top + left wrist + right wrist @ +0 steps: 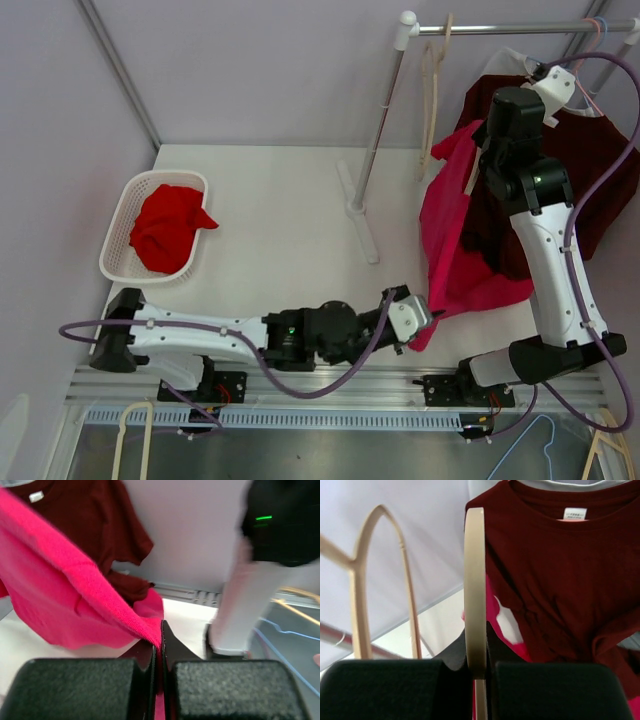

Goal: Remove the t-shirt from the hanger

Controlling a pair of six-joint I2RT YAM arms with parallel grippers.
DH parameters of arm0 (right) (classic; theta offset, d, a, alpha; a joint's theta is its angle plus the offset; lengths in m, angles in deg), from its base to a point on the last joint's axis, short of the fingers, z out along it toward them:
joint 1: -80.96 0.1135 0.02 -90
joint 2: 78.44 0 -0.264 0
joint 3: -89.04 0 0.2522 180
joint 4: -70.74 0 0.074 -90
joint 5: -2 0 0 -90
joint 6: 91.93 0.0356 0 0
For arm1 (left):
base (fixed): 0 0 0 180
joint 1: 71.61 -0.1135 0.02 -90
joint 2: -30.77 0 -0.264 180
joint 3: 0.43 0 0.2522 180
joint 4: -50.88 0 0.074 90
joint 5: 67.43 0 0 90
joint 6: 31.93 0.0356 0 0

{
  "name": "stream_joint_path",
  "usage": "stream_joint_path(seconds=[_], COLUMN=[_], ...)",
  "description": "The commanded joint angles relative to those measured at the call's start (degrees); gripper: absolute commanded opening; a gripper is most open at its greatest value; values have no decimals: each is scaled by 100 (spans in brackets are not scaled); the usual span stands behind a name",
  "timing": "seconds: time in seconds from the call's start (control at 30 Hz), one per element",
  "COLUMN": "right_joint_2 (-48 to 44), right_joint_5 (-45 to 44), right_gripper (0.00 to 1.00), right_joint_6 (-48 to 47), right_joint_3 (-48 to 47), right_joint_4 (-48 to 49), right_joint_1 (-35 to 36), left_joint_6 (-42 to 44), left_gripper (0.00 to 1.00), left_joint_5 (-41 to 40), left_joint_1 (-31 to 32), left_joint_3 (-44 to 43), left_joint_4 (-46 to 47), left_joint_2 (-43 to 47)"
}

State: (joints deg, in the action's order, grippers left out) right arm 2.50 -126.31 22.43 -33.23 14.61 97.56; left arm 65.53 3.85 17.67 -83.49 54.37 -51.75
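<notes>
From above, you are seeing the pink t-shirt (452, 225) draping from just under the rail (500, 28) down to the counter (280, 220), in front of a maroon t-shirt (590, 170) hanging below the same rail. Your left end effector (418, 318) is meeting the pink shirt's lowest corner, far below the rail.

The left wrist view is showing you that grip: the fingers (175, 652) are pressed together, pinching the pink hem.

The right wrist view is showing the hanger (475, 570). Your right end effector (476, 647) is clamping its pale arm, with an empty hanger (380, 580) beside it.

The top view alone is showing the basket (125, 215), well away from the rail.
</notes>
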Motion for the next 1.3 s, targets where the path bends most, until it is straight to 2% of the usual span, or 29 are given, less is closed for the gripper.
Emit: stream_joint_path(seconds=[0.0,0.2,0.3,0.33,0.37,0.4,0.47,0.53,0.57,0.63,0.7,0.73,0.83,0.9,1.03,1.07,1.1,1.17,1.27], right_joint_2=[167,483,396,343,204,106,-61,-281,-342,-509,-641,-763,-896,-958,-1072,-1011,-941,-835,-975], right_joint_5=[288,649,886,921,956,1035,1105,1194,1202,1255,1308,1360,1378,1326,1491,1632,2138,2511,2574], right_gripper=[0,0,0,0,0,0,0,0,0,0,0,0,0,0,0,0,0,0,0], right_joint_6=[-1,-45,-37,-28,-10,-1,-10,-54,-80,-98,-151,-186,-230,-308,-458,-415,-214,-55,-63], right_joint_3=[-249,-662,-742,-707,-672,-619,-461,-443,-417,-399,-286,-250,-329,-390,-495,-687,-1028,-2045,-2393], right_joint_4=[581,379,212,159,107,80,45,-104,-174,-420,-535,-553,-746,-790,-807,-938,-1540,-2071,-2319], right_joint_1=[-445,-737,-711,-641,-597,-544,-412,-272,-237,-210,-201,-201,-210,-280,-324,-324,-341,-342,-333], left_joint_6=[142,-640,-1025,-1176,-1342,-1640,-1835,-2169,-2318,-2793,-3240,-3356,-3813,-3919,-4077,-4121,-4148,-4139,-4095], left_gripper=[1,1,1,1,1,1,1,1,1,1,1,1,1,1,1,1,1,1,1], left_joint_5=[-193,79,-306,-273,-72,487,886,975,1019,1255,1423,1746,2099,2285,2163,2101,2135,2118,2136], left_joint_1=[589,854,811,689,296,92,-478,-813,-1189,-1552,-2053,-2202,-2721,-2889,-2898,-2933,-2959,-2995,-3004], left_joint_3=[241,715,856,865,900,918,883,349,-97,-1037,-1462,-1960,-2516,-2414,-1930,-1999,-2035,-2192,-2115], left_joint_4=[252,269,348,349,305,296,174,-299,-989,-1643,-2546,-2717,-3544,-3642,-3378,-3465,-3535,-3824,-3748], left_joint_2=[623,729,484,439,386,334,71,-332,-474,-764,-1142,-1257,-1810,-1995,-1864,-1882,-1960,-2066,-2145])
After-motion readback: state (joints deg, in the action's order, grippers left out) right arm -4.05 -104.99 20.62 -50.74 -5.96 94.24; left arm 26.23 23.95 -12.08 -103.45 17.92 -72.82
